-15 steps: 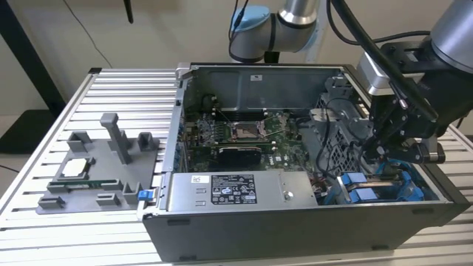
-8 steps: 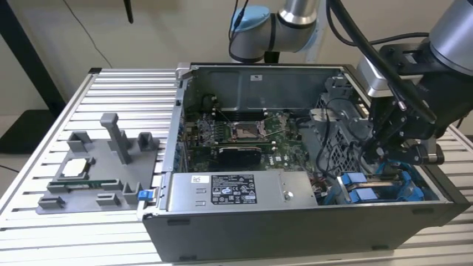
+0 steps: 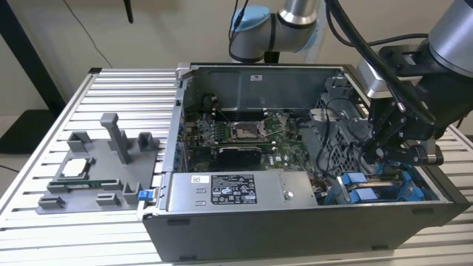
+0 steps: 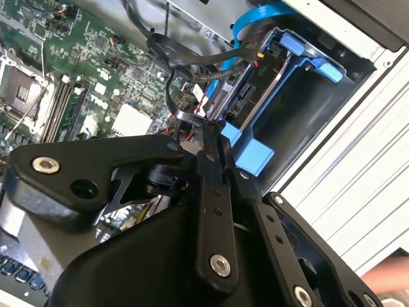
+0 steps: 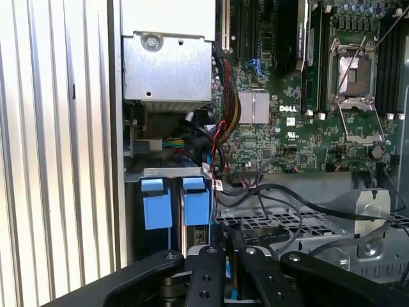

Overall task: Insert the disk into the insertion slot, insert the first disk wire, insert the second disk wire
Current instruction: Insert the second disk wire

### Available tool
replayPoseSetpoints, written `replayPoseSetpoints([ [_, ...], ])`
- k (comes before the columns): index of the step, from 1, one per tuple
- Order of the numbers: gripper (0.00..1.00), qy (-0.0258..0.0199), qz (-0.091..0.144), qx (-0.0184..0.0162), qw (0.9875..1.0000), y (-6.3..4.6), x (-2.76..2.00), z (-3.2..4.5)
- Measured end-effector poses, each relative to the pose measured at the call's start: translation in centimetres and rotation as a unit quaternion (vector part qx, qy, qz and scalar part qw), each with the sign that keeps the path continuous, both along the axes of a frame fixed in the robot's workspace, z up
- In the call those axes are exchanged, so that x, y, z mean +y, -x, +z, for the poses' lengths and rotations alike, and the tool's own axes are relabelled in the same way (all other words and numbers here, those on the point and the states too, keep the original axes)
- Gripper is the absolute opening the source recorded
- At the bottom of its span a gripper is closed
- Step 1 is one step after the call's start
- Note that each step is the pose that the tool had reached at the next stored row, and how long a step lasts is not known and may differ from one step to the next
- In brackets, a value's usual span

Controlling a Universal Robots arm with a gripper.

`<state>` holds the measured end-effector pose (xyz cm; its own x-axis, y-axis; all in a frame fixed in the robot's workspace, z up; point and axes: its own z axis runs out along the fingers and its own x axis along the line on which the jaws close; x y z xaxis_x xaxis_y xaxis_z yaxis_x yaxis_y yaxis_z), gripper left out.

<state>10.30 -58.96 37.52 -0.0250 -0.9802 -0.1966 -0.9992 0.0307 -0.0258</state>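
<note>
The disk (image 4: 250, 89), silver in its blue carrier, sits inside the insertion slot (image 3: 405, 187) of the drive cage at the case's corner, on the exterior view's right. Its blue tabs (image 5: 196, 203) show in the first wrist view. My gripper (image 3: 386, 159) hangs just above that cage. In the second wrist view my gripper (image 4: 214, 135) has its fingers (image 4: 209, 192) pressed together on the end of a thin black disk wire (image 4: 182, 114), right beside the disk's back edge. My gripper (image 5: 230, 242) stands over the perforated cage top in the first wrist view.
The silver labelled power-supply box (image 3: 236, 191) lies along the case's front wall. The motherboard (image 3: 244, 133) fills the case floor. Loose black cables (image 5: 287, 198) and a blue cable (image 4: 255, 19) cross near the cage. A grey parts fixture (image 3: 96, 166) stands on the slatted table.
</note>
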Motion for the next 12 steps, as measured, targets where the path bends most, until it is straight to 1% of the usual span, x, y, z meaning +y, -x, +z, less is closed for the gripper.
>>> replayPoseSetpoints([
  [7, 0.00, 0.0001, 0.000, 0.0000, 1.0000, 0.00, 0.01, -0.05],
  [10, 0.00, 0.0019, 0.000, 0.0000, 1.0000, 0.00, -0.01, -0.16],
  [12, 0.00, 0.0050, 0.000, 0.0000, 1.0000, 0.00, 0.00, -0.27],
])
